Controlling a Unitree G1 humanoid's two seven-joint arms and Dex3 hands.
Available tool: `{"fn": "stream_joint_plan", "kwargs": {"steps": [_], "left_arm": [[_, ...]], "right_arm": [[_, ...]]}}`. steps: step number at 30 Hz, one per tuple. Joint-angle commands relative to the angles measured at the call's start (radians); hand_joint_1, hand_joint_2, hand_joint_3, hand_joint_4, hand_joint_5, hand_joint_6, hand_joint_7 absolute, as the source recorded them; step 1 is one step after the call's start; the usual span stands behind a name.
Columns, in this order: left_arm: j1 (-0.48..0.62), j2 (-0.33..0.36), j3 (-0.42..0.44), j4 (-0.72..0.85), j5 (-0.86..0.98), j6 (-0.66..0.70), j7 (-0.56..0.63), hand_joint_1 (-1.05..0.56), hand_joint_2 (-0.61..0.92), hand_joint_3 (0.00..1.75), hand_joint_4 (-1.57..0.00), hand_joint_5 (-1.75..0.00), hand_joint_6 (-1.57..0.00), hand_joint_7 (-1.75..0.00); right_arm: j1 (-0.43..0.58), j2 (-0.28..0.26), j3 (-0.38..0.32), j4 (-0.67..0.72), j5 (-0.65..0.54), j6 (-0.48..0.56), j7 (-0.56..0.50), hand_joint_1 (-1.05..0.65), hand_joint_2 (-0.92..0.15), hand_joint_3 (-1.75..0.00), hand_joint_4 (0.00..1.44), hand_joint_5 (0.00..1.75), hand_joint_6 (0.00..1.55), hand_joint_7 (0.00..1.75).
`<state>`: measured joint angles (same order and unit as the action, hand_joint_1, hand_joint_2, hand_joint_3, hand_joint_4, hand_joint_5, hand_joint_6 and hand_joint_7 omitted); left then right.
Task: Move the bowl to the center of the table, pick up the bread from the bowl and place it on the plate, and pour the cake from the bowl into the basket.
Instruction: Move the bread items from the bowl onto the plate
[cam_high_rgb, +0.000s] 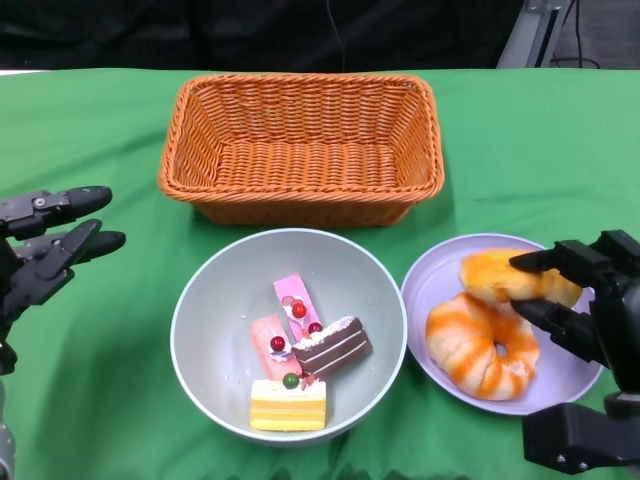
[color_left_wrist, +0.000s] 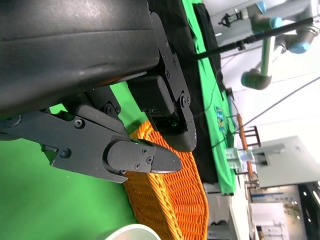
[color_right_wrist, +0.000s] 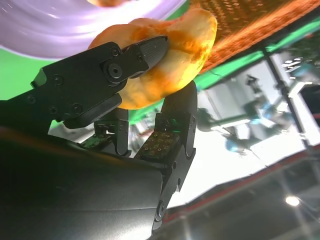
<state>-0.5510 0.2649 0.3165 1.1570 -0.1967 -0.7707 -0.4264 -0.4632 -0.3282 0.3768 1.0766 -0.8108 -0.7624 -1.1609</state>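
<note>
A second bread (cam_high_rgb: 500, 275) is being held over the plate (cam_high_rgb: 425, 290) by the right hand (cam_high_rgb: 575, 300); cakes (cam_high_rgb: 300, 350) are waiting in the bowl (cam_high_rgb: 200, 310), the basket (cam_high_rgb: 300, 145) being unfilled, the left hand (cam_high_rgb: 50, 245) being kept spread, holding nothing.

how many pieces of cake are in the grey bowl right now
4, all in the round grey bowl: a pink slice, a second pink slice, a chocolate-brown slice and a yellow layered slice. More could hide underneath.
</note>
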Motion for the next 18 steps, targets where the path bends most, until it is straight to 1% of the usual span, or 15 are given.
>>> {"fn": "stream_joint_plan", "kwargs": {"steps": [1,5,8,14,15,17,18], "left_arm": [[-0.004,0.009,0.005,-0.011,-0.011,-0.022,-0.017,-0.45,0.92,0.22,-1.17,-0.01,-1.12,-0.01],[-0.006,0.006,0.007,-0.008,-0.017,-0.023,-0.034,-0.45,0.92,0.22,-1.17,-0.01,-1.11,0.0],[-0.004,0.003,0.005,-0.007,-0.013,-0.029,-0.033,-0.47,0.92,0.21,-1.17,-0.02,-1.11,0.0],[0.001,0.0,-0.003,-0.015,-0.005,-0.035,-0.027,-0.46,0.92,0.22,-1.17,-0.01,-1.1,0.0],[0.002,0.0,-0.005,-0.016,-0.003,-0.037,-0.026,-0.46,0.92,0.22,-1.17,-0.01,-1.1,0.0],[0.003,0.0,-0.008,-0.018,0.002,-0.041,-0.023,-0.46,0.92,0.22,-1.17,-0.01,-1.1,0.0],[0.004,0.001,-0.01,-0.018,0.004,-0.043,-0.019,-0.46,0.92,0.22,-1.17,-0.01,-1.1,0.0]], "right_arm": [[-0.013,-0.003,-0.004,0.02,0.027,0.008,0.008,0.06,-0.83,-0.13,0.88,1.27,1.04,0.67],[-0.019,0.003,-0.005,0.046,0.043,0.021,0.026,0.07,-0.83,-0.12,0.88,1.23,1.05,0.63],[-0.026,0.005,-0.001,0.063,0.045,0.029,0.02,0.08,-0.83,-0.11,0.91,1.14,1.07,0.57],[-0.029,0.005,0.002,0.073,0.049,0.048,0.033,0.07,-0.84,-0.09,0.93,1.09,1.09,0.52],[-0.029,0.006,0.003,0.076,0.05,0.056,0.042,0.07,-0.84,-0.09,0.93,1.09,1.09,0.52],[-0.028,0.008,-0.002,0.085,0.063,0.067,0.078,0.04,-0.85,-0.06,0.95,0.99,1.1,0.45],[-0.026,0.009,-0.003,0.084,0.071,0.072,0.1,0.04,-0.85,-0.05,0.96,0.97,1.1,0.43]]}}
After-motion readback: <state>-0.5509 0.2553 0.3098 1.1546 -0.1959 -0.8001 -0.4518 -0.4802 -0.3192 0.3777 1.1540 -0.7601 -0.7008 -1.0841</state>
